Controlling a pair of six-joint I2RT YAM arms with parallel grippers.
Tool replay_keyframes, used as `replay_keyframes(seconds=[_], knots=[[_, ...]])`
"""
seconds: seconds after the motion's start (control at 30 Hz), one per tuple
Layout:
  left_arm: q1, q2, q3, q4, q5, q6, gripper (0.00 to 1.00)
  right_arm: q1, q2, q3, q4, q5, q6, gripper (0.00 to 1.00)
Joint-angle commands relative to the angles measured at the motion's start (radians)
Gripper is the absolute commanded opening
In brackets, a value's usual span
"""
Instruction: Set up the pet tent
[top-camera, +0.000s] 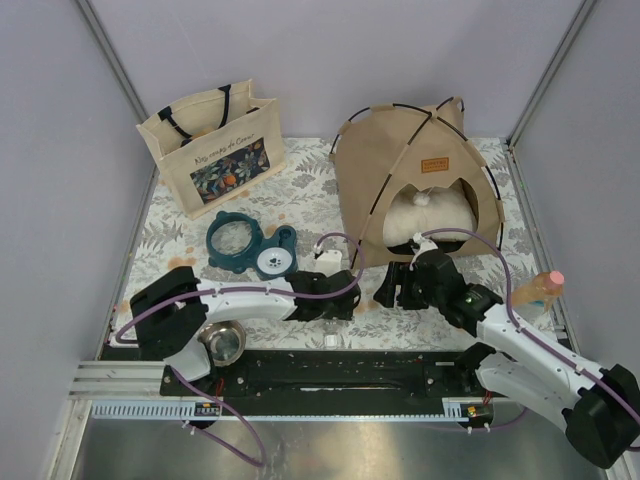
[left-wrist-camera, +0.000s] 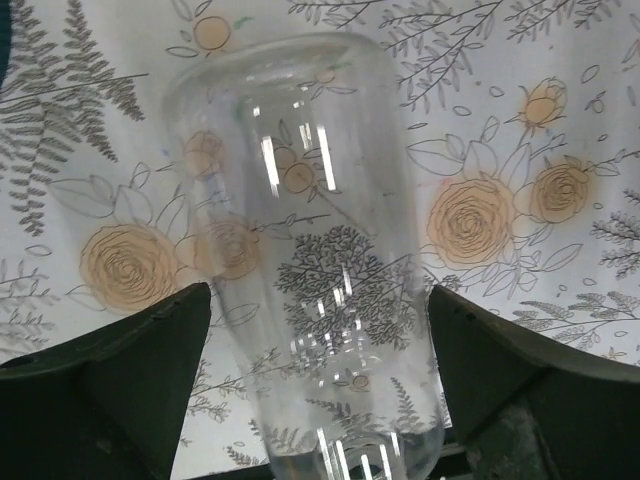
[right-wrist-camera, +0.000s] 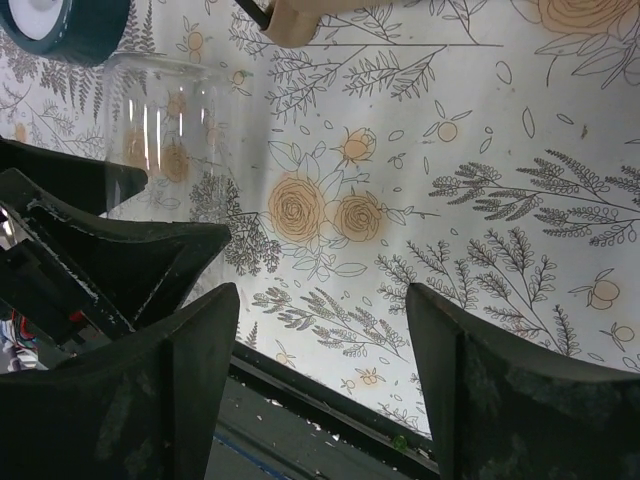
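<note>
While the pet tent (top-camera: 405, 165) stands erected at the far right of the floral-clothed counter (top-camera: 300, 205), cream pillow (top-camera: 430, 215) inside its arched doorway, left jaws stand apart flanking a clear jar (left-wrist-camera: 300, 250) lying on its side. Right jaws are apart over bare counter just beside.

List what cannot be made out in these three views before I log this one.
- Top external: inside of the pet tent, hidden by its own fabric walls.
- Top external: lettering on the tote bag and the tent's label, too small.
- Left wrist: lower end of the clear jar, cut by the bottom edge.
- Top external: pink-capped bottle, lower part behind the right arm.
</note>
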Motion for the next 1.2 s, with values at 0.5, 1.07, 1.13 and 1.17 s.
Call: replay_keyframes(seconds=[0.5,1.07,1.13,1.17], knots=[[0.074,-0.377,-0.052,-0.055,-0.141,0.052,0.60,0.022,-0.067,0.189,-0.043,0.085,-0.100,0.78],[0.131,-0.920,0.075,-0.465,-0.395,0.105,0.63,0.276,0.526,0.651,0.235,0.213,-0.327,0.73],[0.133,-0.948,0.068,-0.474,-0.389,0.101,0.63,0.278,0.632,0.757,0.232,0.250,-0.366,0.73],[0.133,-0.964,0.066,-0.480,-0.384,0.096,0.64,0.278,0.694,0.807,0.226,0.274,-0.390,0.73]])
